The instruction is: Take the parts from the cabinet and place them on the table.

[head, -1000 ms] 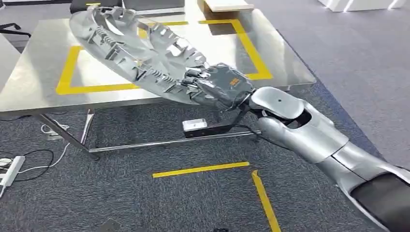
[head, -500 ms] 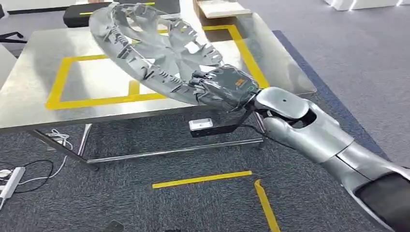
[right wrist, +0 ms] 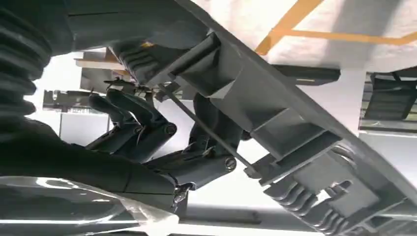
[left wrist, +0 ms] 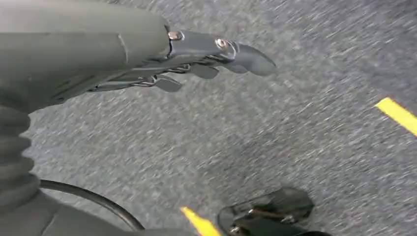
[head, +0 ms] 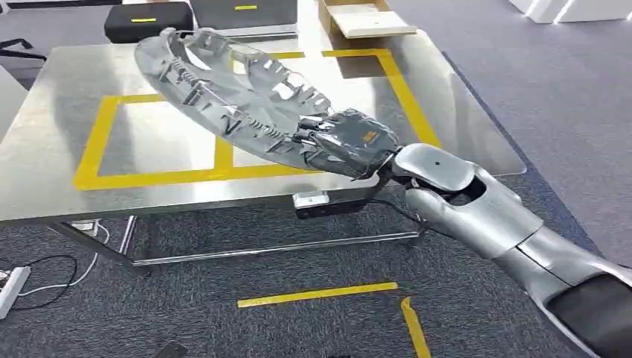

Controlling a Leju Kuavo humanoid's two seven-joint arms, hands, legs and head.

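Observation:
A large round grey part (head: 223, 89), a ribbed plastic wheel cover, hangs tilted above the metal table (head: 45, 179), over its yellow taped rectangle. My right hand (head: 346, 142) grips the part by its near rim, with the silver arm reaching in from the lower right. In the right wrist view the fingers (right wrist: 147, 132) curl around the part's ribbed edge (right wrist: 275, 137). My left hand (left wrist: 196, 59) hangs over the grey carpet with its fingers extended and nothing in them.
The table's near edge (head: 186, 201) runs in front of me, with a chrome leg frame (head: 276, 246) below. Black cases (head: 145, 19) and a wooden tray (head: 365, 19) sit beyond the table. Yellow tape (head: 317, 293) marks the carpet; cables (head: 45, 272) lie at left.
The view has shifted closer to the table. The part, still held in my right hand, now sits lower and flatter over the taped rectangle.

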